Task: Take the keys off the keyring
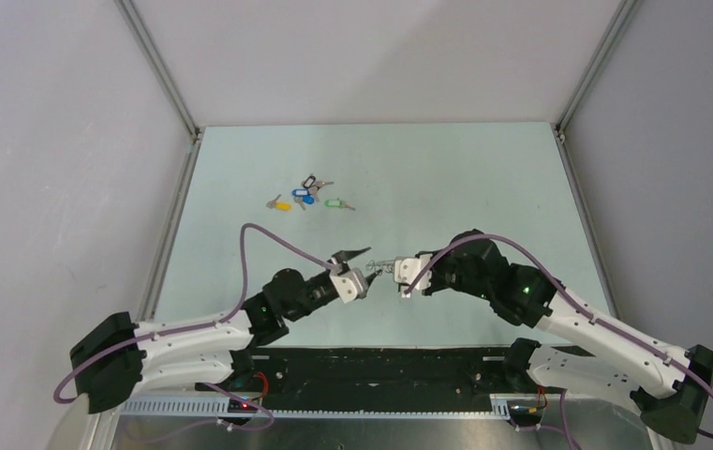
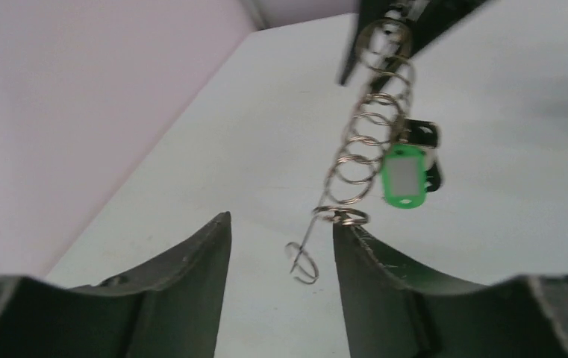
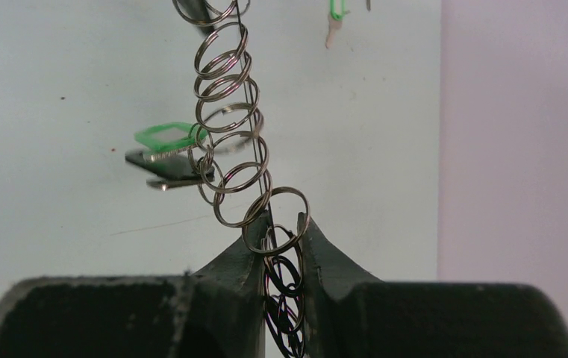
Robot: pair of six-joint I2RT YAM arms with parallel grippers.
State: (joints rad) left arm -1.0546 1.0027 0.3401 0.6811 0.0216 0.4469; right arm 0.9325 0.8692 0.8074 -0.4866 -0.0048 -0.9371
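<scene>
- Left fingers (image 2: 191, 283): spread wide, gripping nothing. The end loop of the keyring (image 2: 363, 145) just sits against one fingertip, with a stray wire tail poking down into the gap.
- Right fingers (image 3: 243, 276): pinched narrow on the other end of the keyring, loops caught between the tips.
- Keyring is a run of linked silvery loops, held above the desk (image 1: 446, 187) and stretched between the two arms in the top view.
- Green-tagged key (image 2: 404, 177) hangs partway along the loops with a dark key (image 3: 165, 162) beside it. Both look attached, but I can't tell the exact loop.
- Step in hand, as I read it: stripping the remaining keys, with the right side anchoring.
- Next move calls for the left fingers to close on the green tag or its key, then work it along and off the wire end. Small target and the loops are springy, so slip risk.
- Far side of the desk: loose keys (image 1: 307, 194) with yellow, blue and green tags, well apart from the arms.
</scene>
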